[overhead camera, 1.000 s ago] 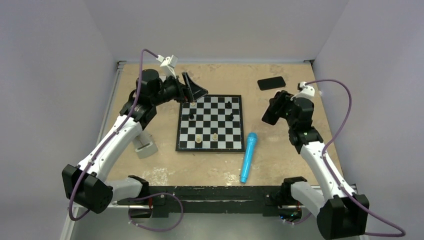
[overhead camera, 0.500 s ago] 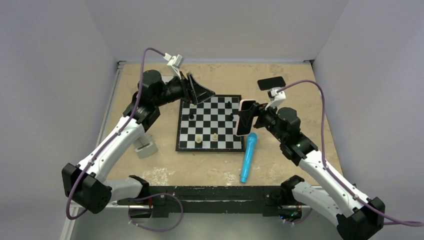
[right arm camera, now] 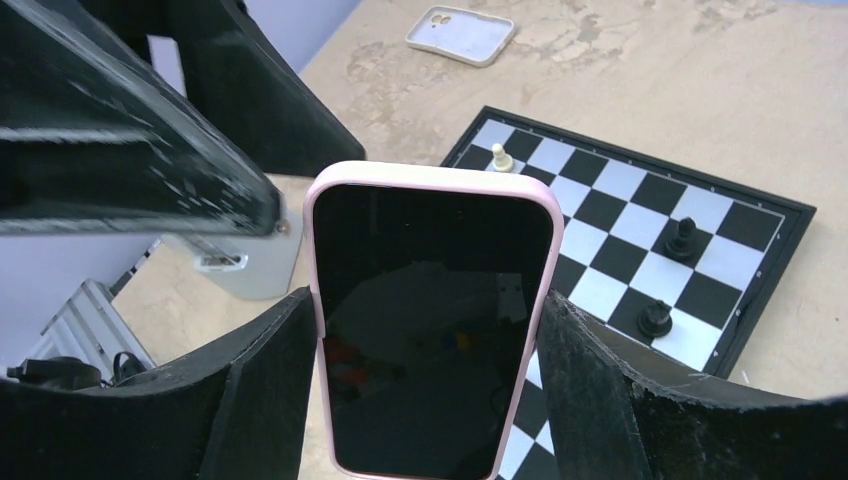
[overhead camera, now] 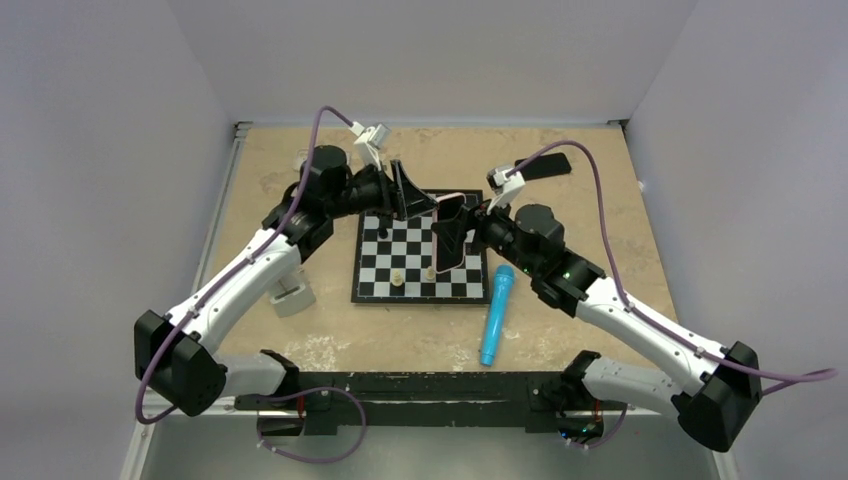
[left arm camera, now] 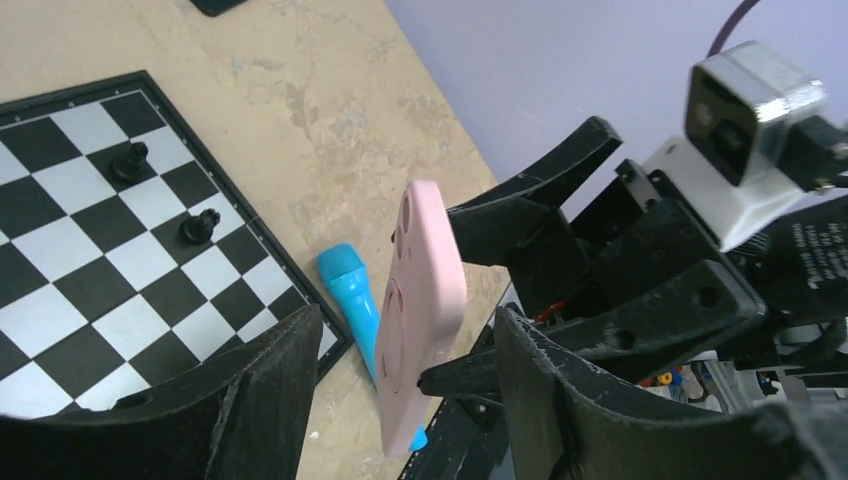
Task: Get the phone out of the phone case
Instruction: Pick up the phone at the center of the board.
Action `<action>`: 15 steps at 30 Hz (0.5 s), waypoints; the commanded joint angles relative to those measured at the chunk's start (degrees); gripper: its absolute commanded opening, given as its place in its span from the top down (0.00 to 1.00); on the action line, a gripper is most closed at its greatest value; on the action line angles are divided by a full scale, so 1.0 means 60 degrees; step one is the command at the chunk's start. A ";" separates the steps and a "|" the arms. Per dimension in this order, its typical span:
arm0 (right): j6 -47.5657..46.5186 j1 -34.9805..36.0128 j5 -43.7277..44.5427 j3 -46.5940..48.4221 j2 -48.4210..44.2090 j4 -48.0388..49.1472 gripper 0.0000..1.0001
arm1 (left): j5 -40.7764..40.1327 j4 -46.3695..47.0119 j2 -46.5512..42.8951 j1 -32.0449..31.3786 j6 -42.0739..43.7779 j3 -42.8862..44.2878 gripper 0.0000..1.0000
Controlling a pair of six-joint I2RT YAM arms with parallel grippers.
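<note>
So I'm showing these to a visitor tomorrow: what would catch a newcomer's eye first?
The pink-cased phone stands out, held upright in the right gripper above the chessboard in the middle of the scene. The left gripper faces it close by, jaws open. A bright blue stick lies just right of the board.

One chessboard (overhead camera: 380,270), one blue microphone (overhead camera: 495,315), one pink phone case (left arm camera: 425,290), one white case (right arm camera: 460,33).
</note>
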 commanded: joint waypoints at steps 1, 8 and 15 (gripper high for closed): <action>-0.0294 0.0384 0.0600 0.0987 0.0118 0.1029 1.00 | -0.0278 -0.0480 0.0069 -0.0139 0.0338 0.0500 0.33; -0.0572 0.0784 0.0983 0.1395 0.0457 0.0991 1.00 | -0.0416 -0.0749 0.0224 -0.0497 0.0658 0.0620 0.41; -0.0901 0.1383 0.1762 0.1644 0.0693 0.0936 1.00 | -0.0091 -0.0635 0.0344 -0.0778 0.0487 0.0653 0.62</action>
